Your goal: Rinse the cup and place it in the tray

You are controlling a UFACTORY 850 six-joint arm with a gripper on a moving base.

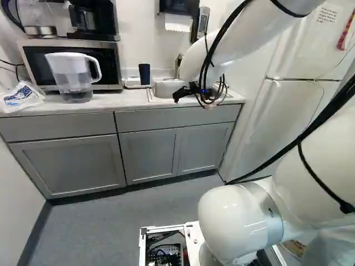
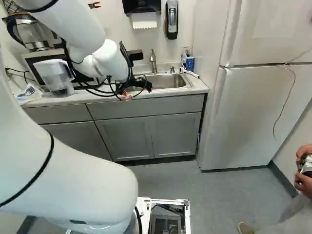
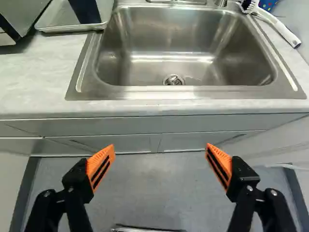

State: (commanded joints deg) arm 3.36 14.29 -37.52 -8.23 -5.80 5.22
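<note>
In the left base view my gripper (image 1: 186,92) hangs before the sink (image 1: 167,88). In the wrist view the gripper (image 3: 160,149) stands wide open, with nothing between its fingers; the steel basin (image 3: 188,53) lies ahead, beyond the counter edge. A dark blue cup (image 3: 86,10) stands on the light tray (image 3: 72,29) beside the basin; the same cup (image 1: 144,73) shows next to the microwave in the left base view. Beyond the basin's other side is a blue patterned cup (image 2: 189,63). The basin holds no cup.
A white-handled brush (image 3: 277,26) lies by the patterned cup. The faucet (image 2: 153,61) rises behind the basin. Left of the tray are a microwave (image 1: 105,61) and a water pitcher (image 1: 72,77). A fridge (image 2: 258,112) stands right of the counter (image 2: 78,98). A person's hand shows far right.
</note>
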